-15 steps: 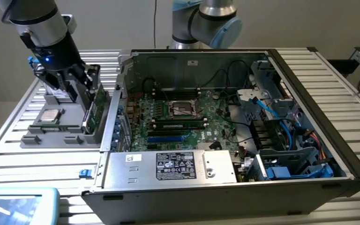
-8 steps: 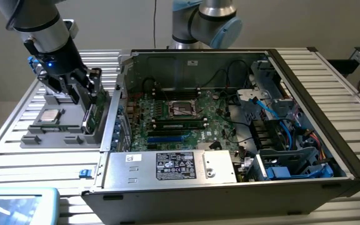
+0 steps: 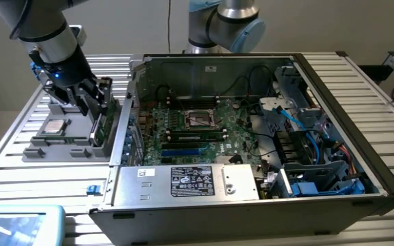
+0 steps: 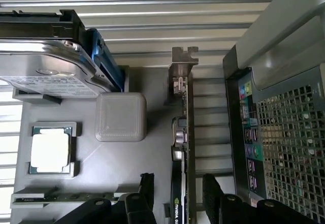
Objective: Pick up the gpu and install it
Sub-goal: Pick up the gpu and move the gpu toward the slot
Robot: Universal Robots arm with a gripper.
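The pincer (image 4: 179,191) hangs open, 1 finger on either side of the gpu (image 4: 181,107), which stands on edge in the grey tray (image 4: 152,158) on the bench (image 3: 12,171), beside the case (image 3: 252,200). Nothing is gripped; lifting and installing both remain.

Counting one gripper (image 4: 177,179), carrying two black fingers (image 4: 214,192), on one robot arm (image 3: 53,41). Tallying the parts sharing one gray fixture (image 4: 101,170): one gpu (image 4: 181,132), one hard drive (image 4: 45,66), one processor chip (image 4: 51,149), one memory stick (image 4: 66,197) and one gray block (image 4: 121,116). Numbering one open computer case (image 3: 252,225), holding one motherboard (image 3: 183,138), one processor socket (image 3: 198,119) and one labelled power supply (image 3: 183,182). Rounding out the count with one slatted table (image 3: 368,87) and one screen (image 3: 12,220) at the exterior view's lower left corner.
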